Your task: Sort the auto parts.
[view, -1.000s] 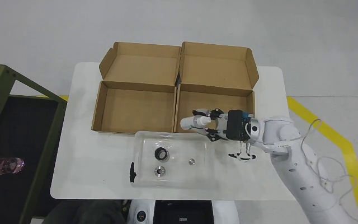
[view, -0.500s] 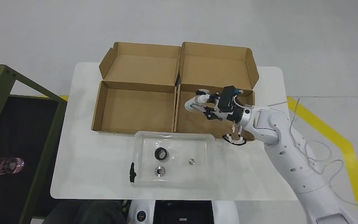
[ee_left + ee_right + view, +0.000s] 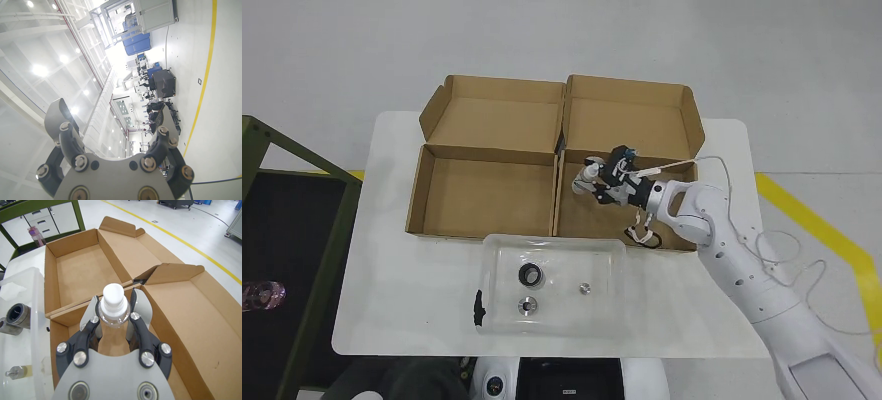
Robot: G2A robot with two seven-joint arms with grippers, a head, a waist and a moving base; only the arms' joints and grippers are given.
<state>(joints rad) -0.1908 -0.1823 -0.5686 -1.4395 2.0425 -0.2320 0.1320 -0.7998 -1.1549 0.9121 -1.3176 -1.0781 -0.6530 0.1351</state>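
One clear, bulb-like part with a white plastic cap (image 3: 113, 306) (image 3: 586, 179) is pinched between the fingers (image 3: 141, 306) of the right gripper (image 3: 115, 297) (image 3: 597, 185). It hangs high over the right brown cardboard box (image 3: 587, 215) (image 3: 189, 313), near the left brown cardboard box (image 3: 482, 195). A clear plastic tray (image 3: 562, 315) on the white tabletop (image 3: 402, 280) holds three small metal parts (image 3: 531, 274). The left gripper (image 3: 112, 108) has fingers spread wide, holding nothing.

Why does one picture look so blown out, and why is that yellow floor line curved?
Left wrist view: the left gripper faces ceiling lamps, so glare washes the scene; the wide lens likely bows the yellow floor line. Right wrist view: even light, small glints on the bottle in the right gripper.
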